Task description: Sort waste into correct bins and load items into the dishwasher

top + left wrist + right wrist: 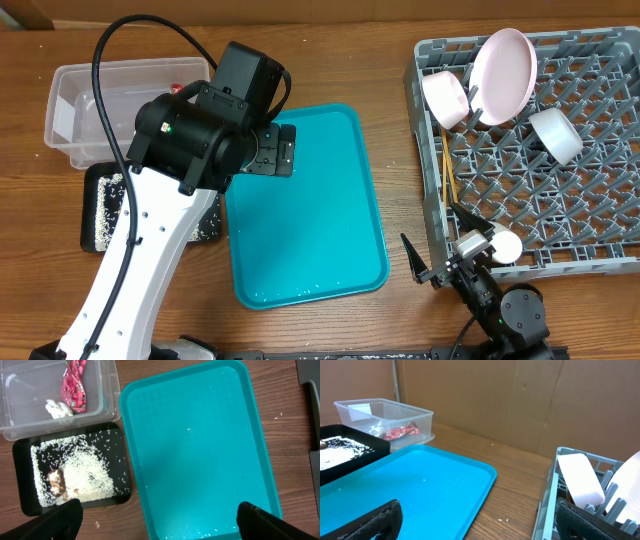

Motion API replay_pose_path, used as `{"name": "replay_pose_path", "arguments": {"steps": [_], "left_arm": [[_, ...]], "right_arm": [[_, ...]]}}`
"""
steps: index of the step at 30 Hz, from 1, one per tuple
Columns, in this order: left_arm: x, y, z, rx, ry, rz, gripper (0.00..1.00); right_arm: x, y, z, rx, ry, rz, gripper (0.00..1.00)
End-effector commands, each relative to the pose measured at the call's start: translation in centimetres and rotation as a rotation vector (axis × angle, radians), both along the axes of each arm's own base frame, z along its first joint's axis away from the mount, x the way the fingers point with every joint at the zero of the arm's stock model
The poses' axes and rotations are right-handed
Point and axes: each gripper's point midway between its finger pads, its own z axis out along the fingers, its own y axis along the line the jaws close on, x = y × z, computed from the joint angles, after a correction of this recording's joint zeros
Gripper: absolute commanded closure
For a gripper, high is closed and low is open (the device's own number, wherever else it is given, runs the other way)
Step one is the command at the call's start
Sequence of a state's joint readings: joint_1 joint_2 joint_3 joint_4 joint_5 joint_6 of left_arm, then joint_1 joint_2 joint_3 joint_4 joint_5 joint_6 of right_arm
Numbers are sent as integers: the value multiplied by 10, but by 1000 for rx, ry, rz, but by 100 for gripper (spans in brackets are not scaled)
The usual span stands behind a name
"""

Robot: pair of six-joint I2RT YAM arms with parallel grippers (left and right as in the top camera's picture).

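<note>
Left hand (160, 515), right hand (480, 515) gaping empty; I'm fearing a low left swing spilling the black tray (23, 494) beside the teal tray (200, 460).

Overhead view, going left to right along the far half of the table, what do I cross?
You cross the clear tub → teal tray → first bowl → plate → second bowl. The last three sit in the grey rack.

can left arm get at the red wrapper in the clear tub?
Probably yes: the clear tub is open-topped, the red wrapper lies uncovered, and the left gripper hovers open close by.
</note>
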State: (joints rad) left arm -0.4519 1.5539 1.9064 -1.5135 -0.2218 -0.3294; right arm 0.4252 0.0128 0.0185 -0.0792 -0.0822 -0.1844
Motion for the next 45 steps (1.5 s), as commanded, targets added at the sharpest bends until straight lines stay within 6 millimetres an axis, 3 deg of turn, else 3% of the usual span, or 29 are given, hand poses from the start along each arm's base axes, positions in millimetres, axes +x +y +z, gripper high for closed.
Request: {"name": "replay_pose_path", "arguments": {"steps": [1, 20, 26, 30, 33, 36, 40, 45], "left_arm": [[0, 2, 4, 17, -20, -7, 0], [-1, 3, 2, 20, -13, -5, 0], [-16, 8, 0, 78, -17, -33, 0], [10, -3, 28, 7, -256, -72, 0], [28, -22, 51, -56, -454, -223, 0], [34, -31, 61, -97, -599, -337, 0], [28, -8, 45, -105, -677, -288, 0], [0, 33, 17, -133, -733, -155, 0]], "right_arm": [[0, 0, -2, 2, -3, 0, 0], [0, 0, -2, 2, -3, 0, 0], [0, 0, -2, 2, -3, 0, 0], [0, 0, -2, 2, -3, 0, 0], [0, 0, -2, 2, -3, 0, 0], [0, 0, -2, 2, -3, 0, 0], [0, 0, -2, 2, -3, 0, 0], [0, 0, -2, 2, -3, 0, 0]]}}
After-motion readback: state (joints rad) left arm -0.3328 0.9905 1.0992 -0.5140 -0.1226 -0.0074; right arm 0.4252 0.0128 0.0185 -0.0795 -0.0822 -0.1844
